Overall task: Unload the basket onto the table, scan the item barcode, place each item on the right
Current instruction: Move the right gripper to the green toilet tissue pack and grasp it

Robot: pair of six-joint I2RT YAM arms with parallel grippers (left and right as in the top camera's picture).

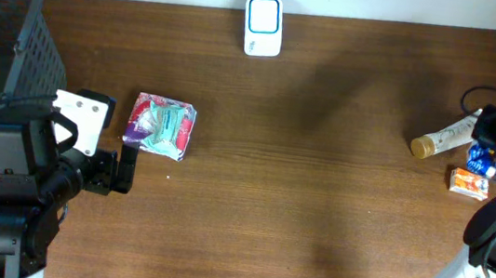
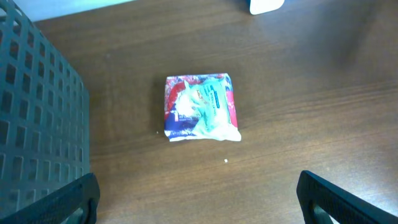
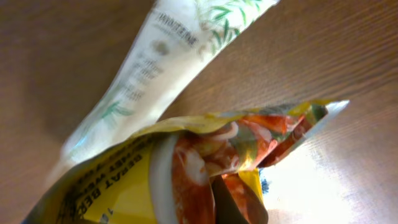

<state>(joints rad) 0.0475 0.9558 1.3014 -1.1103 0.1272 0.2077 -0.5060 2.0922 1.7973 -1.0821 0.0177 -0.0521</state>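
We see the red-and-teal packet (image 2: 200, 107) lying flat on the worktop (image 1: 318, 184) at the left side, just right of the dark mesh basket (image 2: 37, 124). The left jaws stand spread as wide as they go and have hold of nothing. In the left wrist view their two dark tips show at the near corners, and the packet lies farther out, centred between them and apart from both.

At the far right edge the right jaws are closed. In the right wrist view a yellow packet (image 3: 155, 180) printed with a food picture fills the near part of the frame, raised off the wood, and we take it to be pinched in them, though the fingers themselves are mostly hidden. A white tube (image 3: 155, 68) lies on the worktop just behind it. From overhead we also see a small orange box (image 1: 470, 183) near the tube, and the white scanner (image 1: 264, 26) at the far edge, well apart from both packets.
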